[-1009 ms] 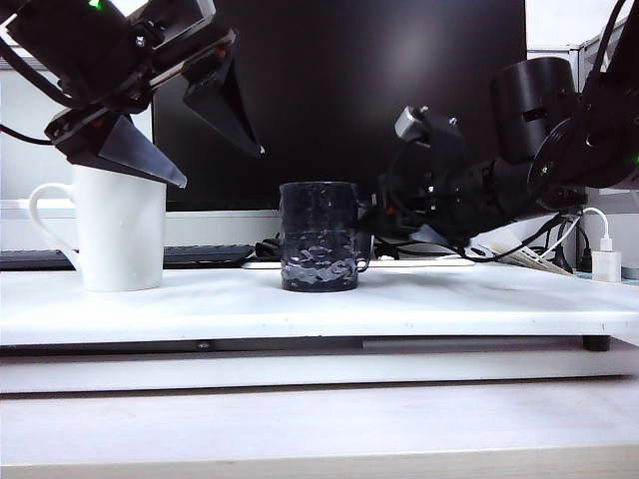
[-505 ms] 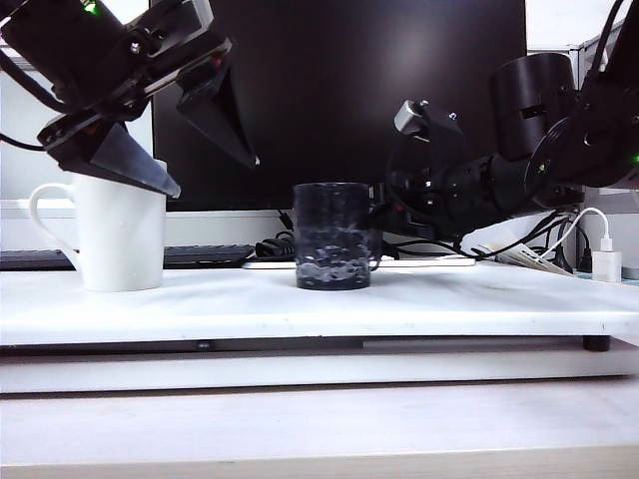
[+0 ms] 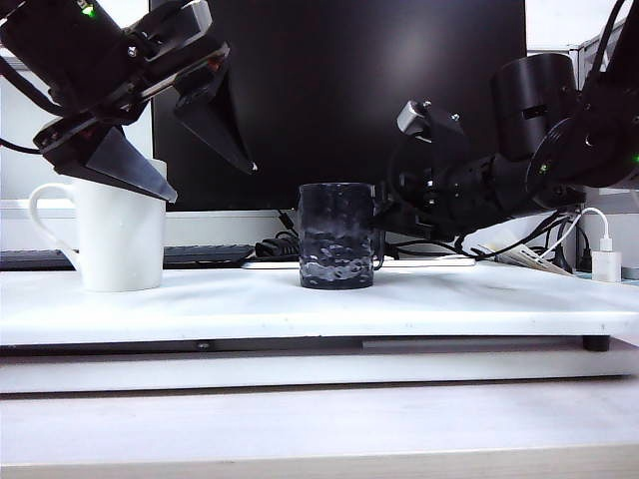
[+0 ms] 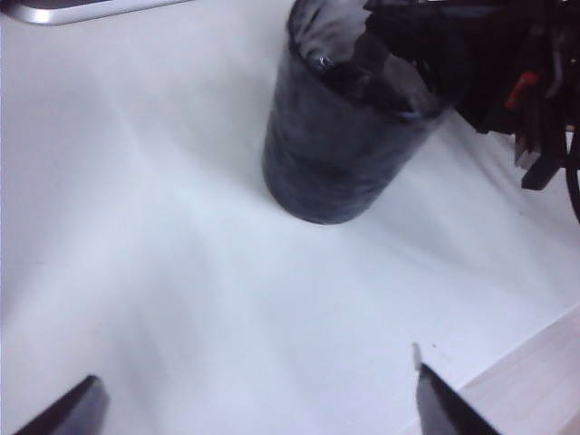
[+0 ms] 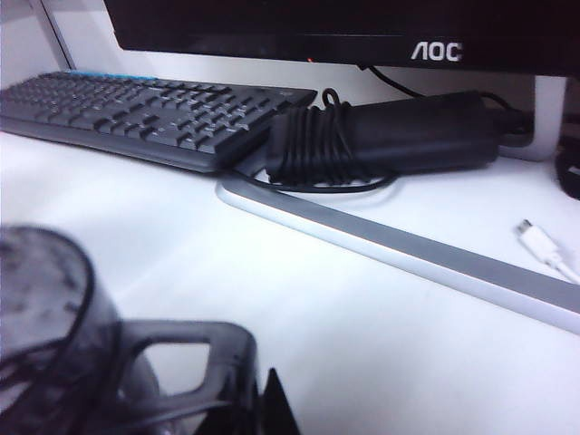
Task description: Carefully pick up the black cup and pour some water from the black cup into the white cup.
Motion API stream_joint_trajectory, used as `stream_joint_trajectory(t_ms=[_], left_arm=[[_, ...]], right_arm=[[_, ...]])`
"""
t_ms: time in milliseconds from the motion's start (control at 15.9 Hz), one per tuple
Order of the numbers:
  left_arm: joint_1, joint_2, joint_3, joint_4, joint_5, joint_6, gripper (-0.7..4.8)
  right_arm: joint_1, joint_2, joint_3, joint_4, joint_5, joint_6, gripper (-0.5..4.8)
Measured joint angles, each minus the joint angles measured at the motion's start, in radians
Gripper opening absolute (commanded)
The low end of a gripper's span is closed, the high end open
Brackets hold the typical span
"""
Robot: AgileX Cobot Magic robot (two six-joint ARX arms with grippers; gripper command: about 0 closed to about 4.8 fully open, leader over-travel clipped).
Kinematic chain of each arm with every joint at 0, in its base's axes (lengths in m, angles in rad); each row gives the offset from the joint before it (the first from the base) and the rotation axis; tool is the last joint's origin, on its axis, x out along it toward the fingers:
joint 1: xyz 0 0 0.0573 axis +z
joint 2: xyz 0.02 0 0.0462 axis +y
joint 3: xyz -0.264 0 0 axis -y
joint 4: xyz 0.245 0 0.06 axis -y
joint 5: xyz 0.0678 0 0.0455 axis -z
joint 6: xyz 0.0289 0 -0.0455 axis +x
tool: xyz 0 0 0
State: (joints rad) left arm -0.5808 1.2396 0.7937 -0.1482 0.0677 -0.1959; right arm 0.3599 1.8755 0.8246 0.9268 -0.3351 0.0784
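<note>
Both pincers: right pincer [image 5: 263,399] tips cropped, left pincer [image 3: 205,170] wide.

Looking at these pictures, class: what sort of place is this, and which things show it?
Probably an office or lab desk used as a robot workstation: an AOC monitor, a keyboard and a coiled power adapter sit behind a white board holding the cups.

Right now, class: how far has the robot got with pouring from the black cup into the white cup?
Done: the right gripper has reached the black cup and is shut at its handle.
In hand: the grasp only; the cup stands on the white board, not lifted.
Left: lifting, carrying it to the white cup and pouring.
The left gripper hangs open near the white cup.
</note>
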Motion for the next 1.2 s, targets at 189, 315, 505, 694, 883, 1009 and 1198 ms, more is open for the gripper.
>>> stream_joint_trajectory(t_ms=[189,315,505,694,883,1009,1198], left_arm=[[0.0,-0.002,0.0,0.002,-0.005,0.001,4.79],[0.0,-0.041,0.0,0.007,-0.051,0.052,4.79],[0.012,-0.147,0.0,0.018,-0.132,0.136,4.79],[0.093,-0.317,0.002,0.018,-0.146,0.154,4.79],[0.267,-0.429,0.043,-0.018,-0.084,0.158,4.79],[0.365,-0.422,0.08,-0.069,0.023,0.158,4.79],[0.406,-0.354,0.078,-0.169,0.128,0.154,4.79]], right_arm=[[0.0,-0.002,0.0,-0.001,0.0,0.0,-0.06],[0.0,-0.037,-0.005,-0.037,-0.002,0.001,-0.06],[-0.001,-0.175,-0.006,-0.082,-0.009,0.026,-0.06],[0.0,-0.379,0.088,-0.312,-0.021,0.066,-0.06],[0.021,-0.398,0.338,-0.536,-0.004,0.057,-0.06],[0.067,-0.341,0.483,-0.58,0.031,0.016,-0.06],[0.132,-0.153,0.657,-0.671,0.043,0.005,-0.06]])
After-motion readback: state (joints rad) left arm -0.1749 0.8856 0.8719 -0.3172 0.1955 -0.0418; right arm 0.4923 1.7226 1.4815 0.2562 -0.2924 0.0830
